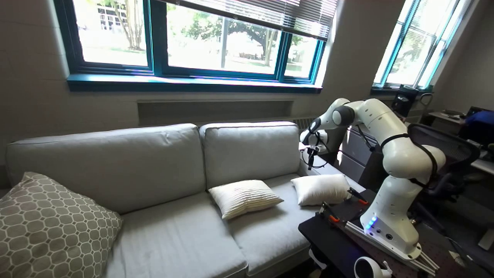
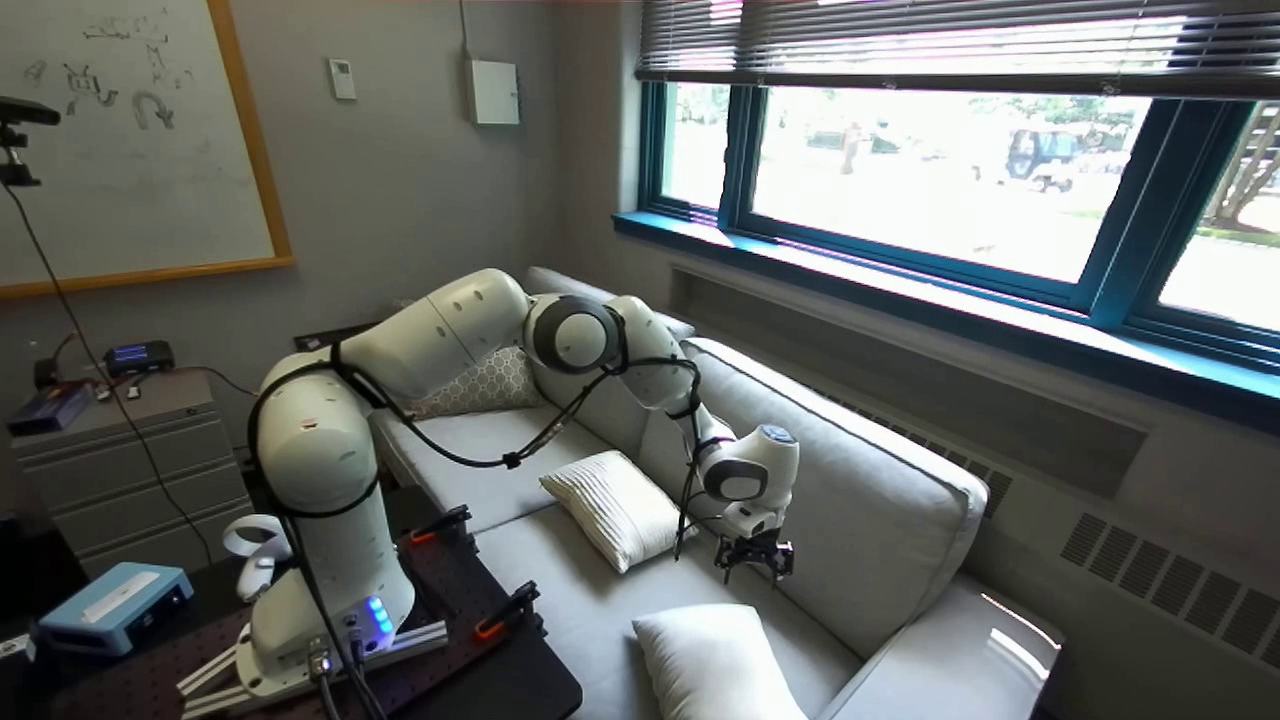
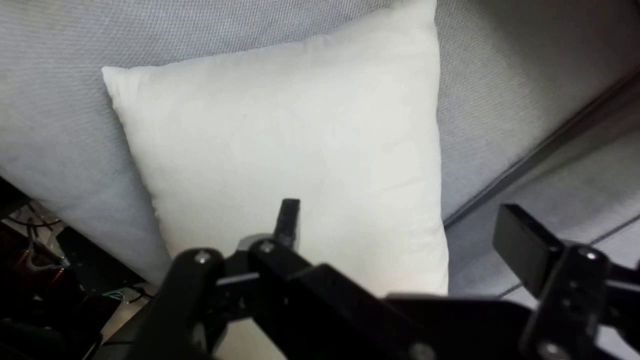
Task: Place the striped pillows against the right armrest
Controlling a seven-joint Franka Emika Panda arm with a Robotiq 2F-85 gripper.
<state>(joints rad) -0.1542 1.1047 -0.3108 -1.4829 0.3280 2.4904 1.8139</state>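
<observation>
A cream pillow with ridged stripes [image 1: 245, 197] lies on the sofa seat near the middle; it also shows in an exterior view [image 2: 612, 508]. A plain white pillow [image 1: 320, 189] lies flat to its right, beside the right armrest [image 1: 330, 170]; the white pillow [image 2: 710, 662] and armrest [image 2: 965, 650] show in both exterior views. My gripper [image 2: 756, 565] hangs above the seat near the backrest and armrest [image 1: 310, 161]. In the wrist view my gripper [image 3: 402, 230] is open and empty, fingers wide apart, above the smooth white pillow [image 3: 300, 145]. No stripes show on that pillow.
The sofa backrest [image 1: 254, 152] stands behind the pillows. A large patterned pillow [image 1: 58, 227] leans at the sofa's left end. The black robot table [image 1: 320, 235] with orange-black clamps [image 1: 330, 212] borders the seat's front. A window sill [image 1: 200, 85] is behind the sofa.
</observation>
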